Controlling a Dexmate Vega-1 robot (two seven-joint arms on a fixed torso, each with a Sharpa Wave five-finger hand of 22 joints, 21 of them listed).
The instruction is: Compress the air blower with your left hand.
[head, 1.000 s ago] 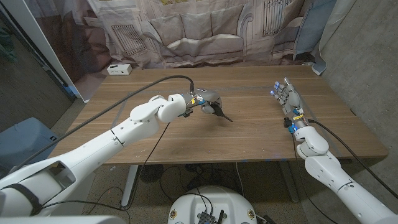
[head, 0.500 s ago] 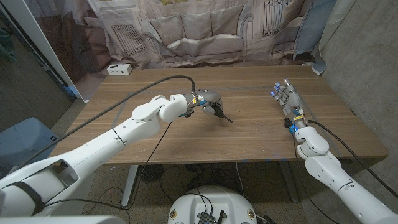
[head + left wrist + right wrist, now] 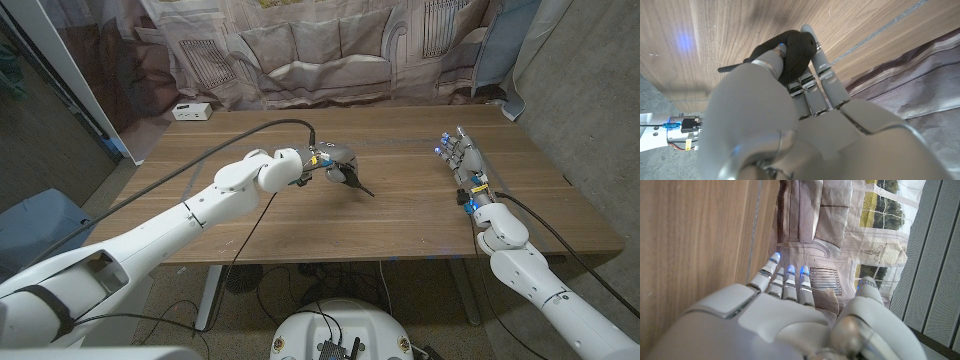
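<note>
Little has changed over the past second: the black air blower (image 3: 345,174) stays in the grip of the left hand (image 3: 325,162) near the middle of the wooden table (image 3: 400,215), its thin nozzle angled down toward the robot's right with the tip clear of the wood, while the left forearm has edged slightly toward the far side. Seen from the left wrist, the left hand (image 3: 790,100) wraps its fingers (image 3: 812,75) over the far side of the dark rubber bulb (image 3: 792,52) while the thumb bears on the near side, the bulb caught between them; how far it is squeezed cannot be told. Well apart, near the table's right edge, the right hand (image 3: 462,160) stands on its edge with its fingers straight, close together and holding nothing, blue lights glowing at the tips (image 3: 788,270). At the far left corner of the table sits a small white box (image 3: 191,111). Behind the table hangs a printed fabric backdrop (image 3: 330,50) showing a sofa and windows.
</note>
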